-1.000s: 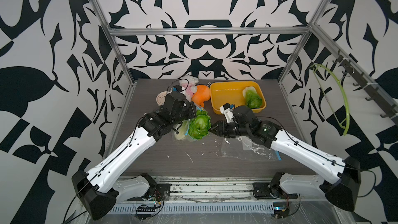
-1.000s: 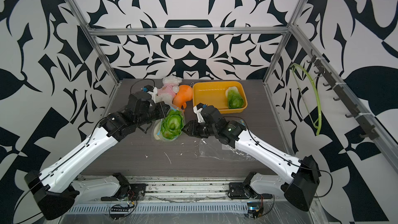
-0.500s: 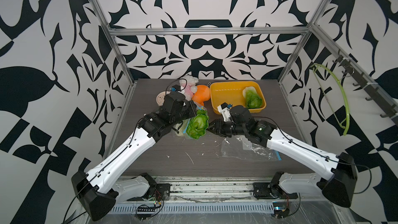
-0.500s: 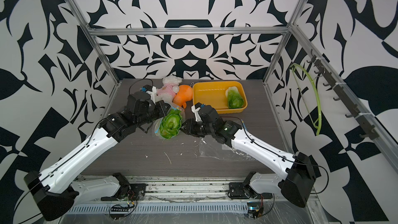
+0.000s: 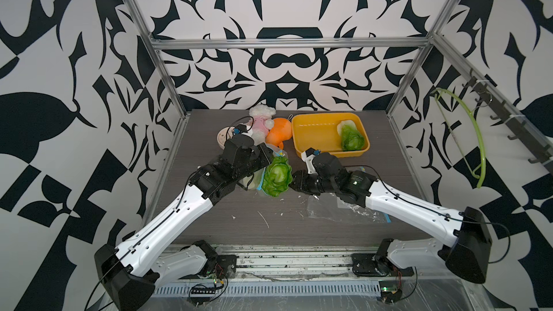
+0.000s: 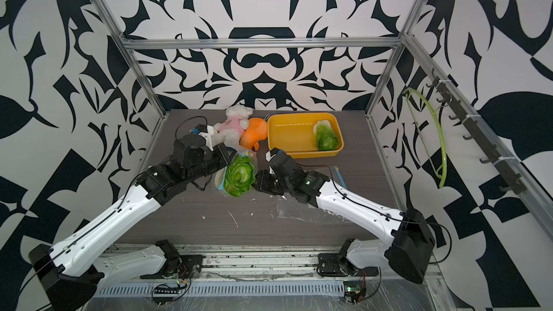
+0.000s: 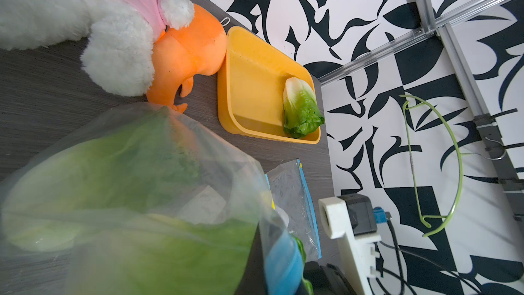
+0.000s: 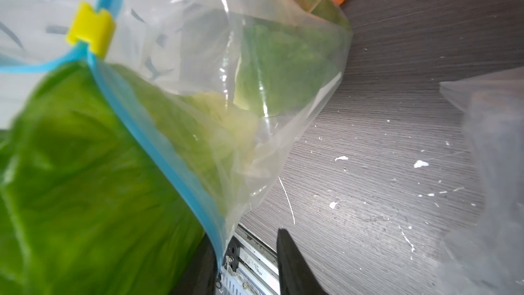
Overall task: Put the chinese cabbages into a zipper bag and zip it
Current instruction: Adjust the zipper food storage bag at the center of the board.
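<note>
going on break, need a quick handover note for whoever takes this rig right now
Left gripper: shut on the zipper bag at its rim, keeping the mouth open.
Right gripper: against the cabbage at the mouth; whether it grips it is unclear.
Done: one cabbage lies deep in the bag.
Left: get the cabbage at the mouth fully in, fetch the third cabbage from the yellow tray, then run the yellow slider along the zip.

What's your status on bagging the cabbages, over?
Left claw shut on zipper bag. Right claw open beside second cabbage, half in the mouth. First cabbage bagged, third cabbage in yellow tray. Bag unzipped.
</note>
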Motion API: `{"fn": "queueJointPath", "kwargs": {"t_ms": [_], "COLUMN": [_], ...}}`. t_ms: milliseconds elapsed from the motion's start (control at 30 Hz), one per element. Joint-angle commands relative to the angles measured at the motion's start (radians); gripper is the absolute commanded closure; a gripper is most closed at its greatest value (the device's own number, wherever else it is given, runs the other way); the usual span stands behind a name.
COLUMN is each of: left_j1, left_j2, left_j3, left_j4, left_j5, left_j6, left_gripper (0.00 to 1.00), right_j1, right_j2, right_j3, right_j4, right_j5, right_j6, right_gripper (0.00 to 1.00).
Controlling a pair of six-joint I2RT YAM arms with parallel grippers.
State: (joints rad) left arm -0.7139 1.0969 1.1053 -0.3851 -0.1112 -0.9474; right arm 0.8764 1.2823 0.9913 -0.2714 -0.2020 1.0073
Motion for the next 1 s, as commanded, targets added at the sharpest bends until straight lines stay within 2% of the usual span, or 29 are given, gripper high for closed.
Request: {"fn": "queueJointPath", "kwargs": {"t_ms": [0,167,367,600,833,967], "left_j1": [-0.002,-0.001,-0.002,0.001,0.000,0.001], "left_j2": [-0.029,-0.040,-0.054,-0.069,-0.070,-0.047], "left_j3": [0.000,-0.016,-0.022,0.033,0.116,0.147], "left_j4": [0.075,0.097,0.079,-0.044,-0.106,-0.097], "left_j5": [0.004,0.001,-0.012,-0.094,-0.099,-0.051], "left_j6": [-0.029,-0.046,-0.034,0.044,0.088,0.067], "left_gripper": [1.00,1.00,1.00,1.00,1.00,1.00], "right_j1": [0.017,0.022,0.021,0.021,0.021,0.019], "right_j2": [0.000,0.038,0.012,-0.045,0.008,0.068], "right_j3": [0.043,0.049,0.050,0.176,0.508,0.671], "right_j4": [0.011,0.021,0.038,-0.120,-0.384,-0.524], "right_j5": [0.060,0.075,0.114,0.180,0.221,0.252], "right_j6": [-0.015,-0.032,-0.046,-0.152,-0.315,-0.403], "right_gripper": [0.68,0.84,1.00,1.00,1.00,1.00]}}
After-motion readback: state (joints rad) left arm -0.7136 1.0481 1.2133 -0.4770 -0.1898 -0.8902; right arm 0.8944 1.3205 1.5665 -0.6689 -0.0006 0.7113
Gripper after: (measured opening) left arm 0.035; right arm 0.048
